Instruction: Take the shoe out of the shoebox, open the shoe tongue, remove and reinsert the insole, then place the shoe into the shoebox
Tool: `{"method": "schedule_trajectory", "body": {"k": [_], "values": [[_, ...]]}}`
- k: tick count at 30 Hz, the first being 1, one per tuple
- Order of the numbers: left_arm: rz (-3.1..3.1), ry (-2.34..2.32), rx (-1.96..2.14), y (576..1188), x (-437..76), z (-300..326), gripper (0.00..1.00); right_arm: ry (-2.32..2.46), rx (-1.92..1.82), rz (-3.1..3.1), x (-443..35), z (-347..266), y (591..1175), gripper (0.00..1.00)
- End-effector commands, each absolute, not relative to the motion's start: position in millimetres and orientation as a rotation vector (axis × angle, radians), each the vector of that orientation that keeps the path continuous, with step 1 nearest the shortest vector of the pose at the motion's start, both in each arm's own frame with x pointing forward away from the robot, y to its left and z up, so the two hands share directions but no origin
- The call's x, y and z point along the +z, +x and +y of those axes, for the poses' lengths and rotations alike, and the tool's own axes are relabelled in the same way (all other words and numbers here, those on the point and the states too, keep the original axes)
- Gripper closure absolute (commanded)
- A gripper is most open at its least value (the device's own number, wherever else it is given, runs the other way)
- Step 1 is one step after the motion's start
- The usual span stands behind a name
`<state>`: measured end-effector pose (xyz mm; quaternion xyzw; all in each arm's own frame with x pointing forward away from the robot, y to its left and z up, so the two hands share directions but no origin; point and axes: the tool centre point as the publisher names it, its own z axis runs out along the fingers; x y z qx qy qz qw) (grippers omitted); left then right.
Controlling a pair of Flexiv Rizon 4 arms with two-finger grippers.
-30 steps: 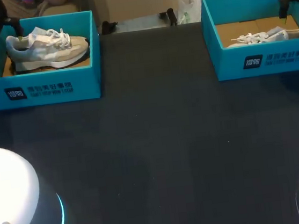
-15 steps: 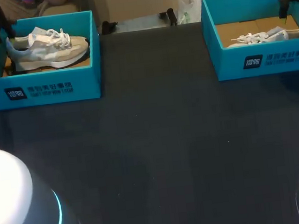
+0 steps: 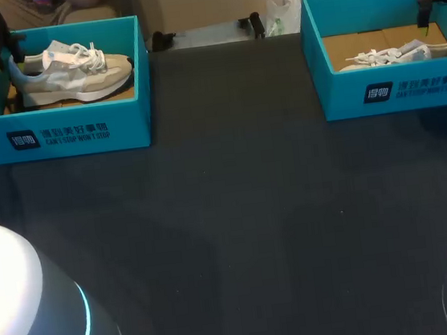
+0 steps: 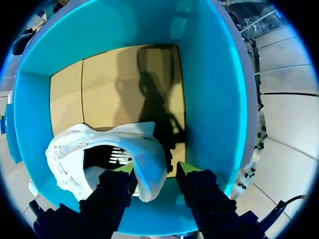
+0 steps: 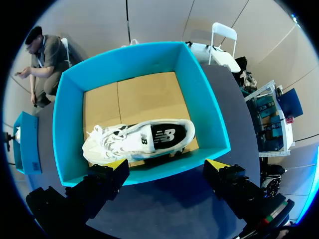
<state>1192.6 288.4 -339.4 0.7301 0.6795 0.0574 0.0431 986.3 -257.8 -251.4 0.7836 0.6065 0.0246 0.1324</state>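
Your left claw (image 4: 155, 169) is clenched on the heel collar of the shoe (image 4: 144, 149), one finger inside and one outside, and that shoe sits upright in the left shoebox (image 4: 209, 74). Your right claw (image 5: 167, 165) hangs released above the right shoebox (image 5: 70, 124), where a second shoe (image 5: 139, 142) sits upright.

Left gripper (image 4: 156, 168) pinching shoe (image 4: 144, 154) heel, right gripper (image 5: 167, 163) fingers (image 5: 102, 181) spread wide
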Motion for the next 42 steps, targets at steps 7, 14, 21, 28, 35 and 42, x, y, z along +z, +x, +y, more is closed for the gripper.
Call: {"method": "schedule_trajectory", "body": {"k": [7,14,21,28,35,42], "values": [[2.122,2.246,0.148,1204,-354,292,0.50,2.274,0.073,1.758,-251,-258,986,0.00],[2.130,2.263,0.119,1208,-363,294,0.52,2.274,0.073,1.758,-251,-258,986,0.00],[2.156,2.294,0.123,1208,-370,295,0.54,2.274,0.073,1.758,-251,-258,986,0.00],[2.172,2.338,0.149,1205,-369,297,0.79,2.274,0.073,1.758,-251,-258,986,0.00],[2.166,2.354,0.155,1204,-368,298,1.00,2.274,0.073,1.758,-251,-258,986,0.00],[2.151,2.380,0.161,1199,-351,301,1.00,2.274,0.073,1.758,-251,-258,986,0.00]]}}
